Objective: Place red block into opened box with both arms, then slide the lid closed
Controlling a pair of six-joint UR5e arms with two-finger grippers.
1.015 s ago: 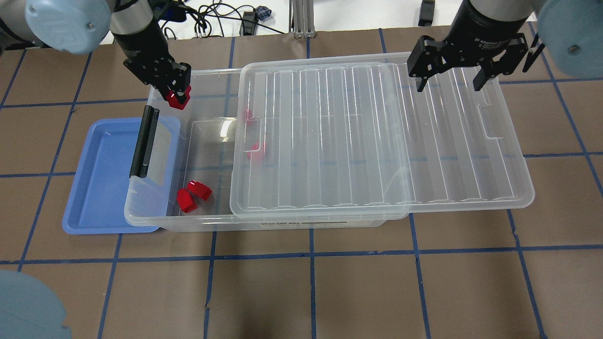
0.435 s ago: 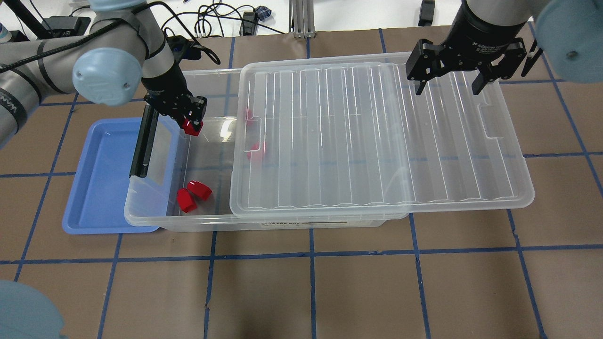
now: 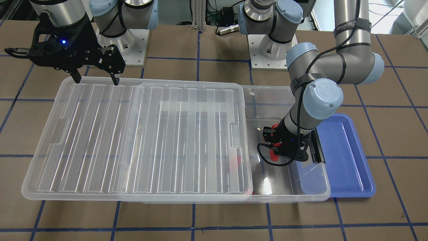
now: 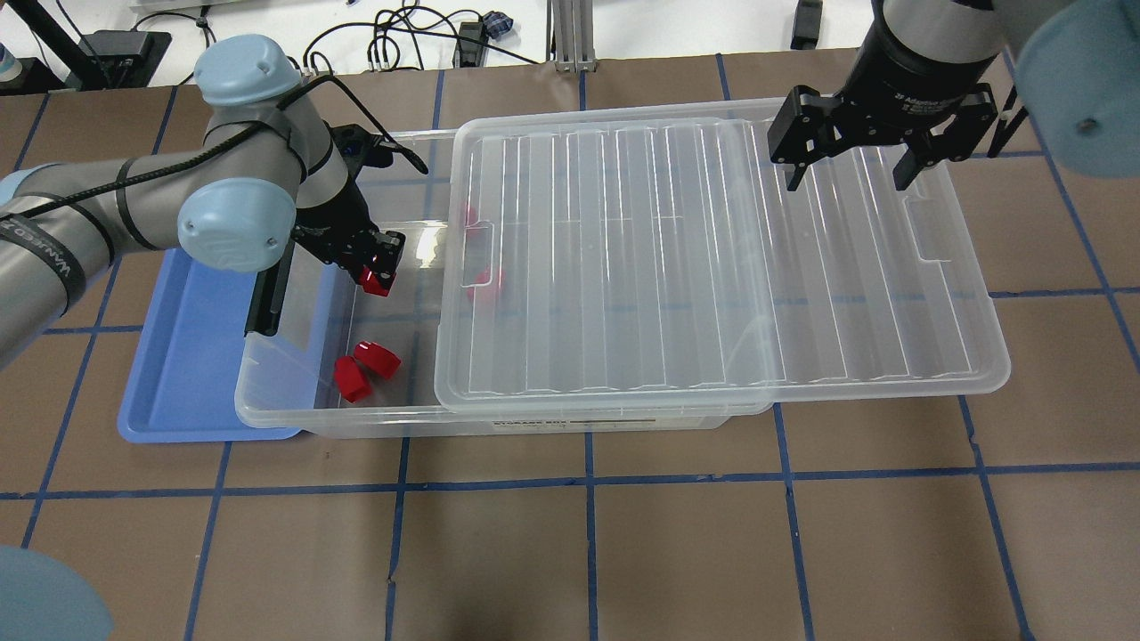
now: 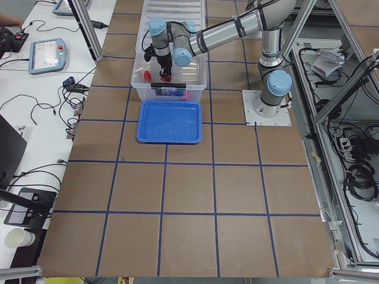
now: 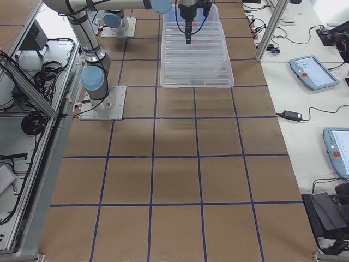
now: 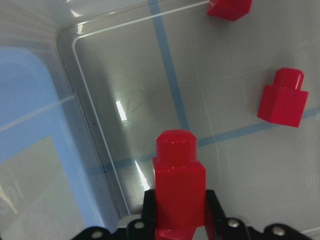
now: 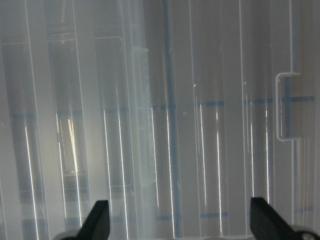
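My left gripper is shut on a red block, stub pointing away, low over the uncovered end of the clear box. The left wrist view shows this red block well above the box floor. Two more red blocks lie near the box's front wall, and two others show through the lid. The ribbed clear lid lies shifted to the right, covering most of the box and overhanging its right end. Over the lid's far right part my right gripper hangs open with nothing between its fingers.
A blue tray lies tucked under the box's left end, beside the black latch bar. Cables and an aluminium post run along the table's far edge. Brown table with blue tape lines spreads in front of the box.
My left arm carried the red block from the box's far left corner forward and down into the uncovered end. The right gripper stayed nearly still over the lid.
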